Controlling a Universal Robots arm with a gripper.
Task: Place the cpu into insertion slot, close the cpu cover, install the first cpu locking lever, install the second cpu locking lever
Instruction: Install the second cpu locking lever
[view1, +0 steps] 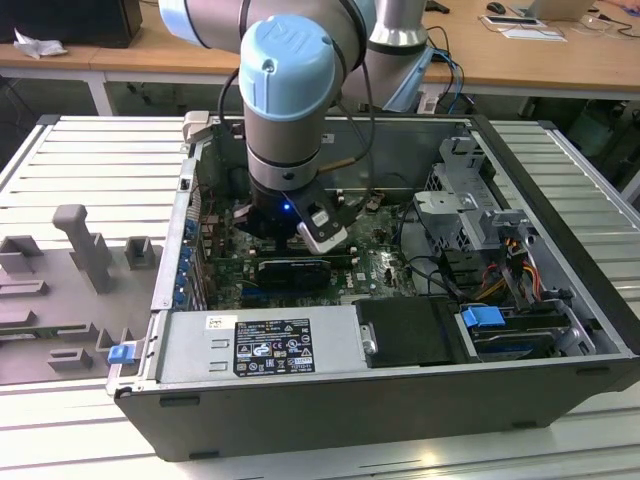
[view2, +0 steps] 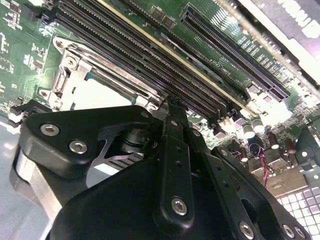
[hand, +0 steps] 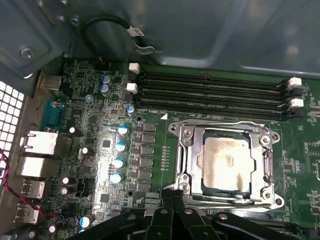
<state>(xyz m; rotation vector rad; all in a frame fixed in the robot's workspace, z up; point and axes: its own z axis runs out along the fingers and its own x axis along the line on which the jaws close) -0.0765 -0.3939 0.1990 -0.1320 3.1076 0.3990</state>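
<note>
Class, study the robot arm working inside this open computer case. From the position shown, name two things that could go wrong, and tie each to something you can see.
1. The tool sits at the edge of the cpu cover, which lies down over the cpu. A slip might scrape the insertion slot rim.
2. The memory slots run close alongside; a sideways drift could knock them or the nearby capacitors.

even indoor light; glare on cpu (hand: 227, 165); second wrist view foreground blurred.
</note>
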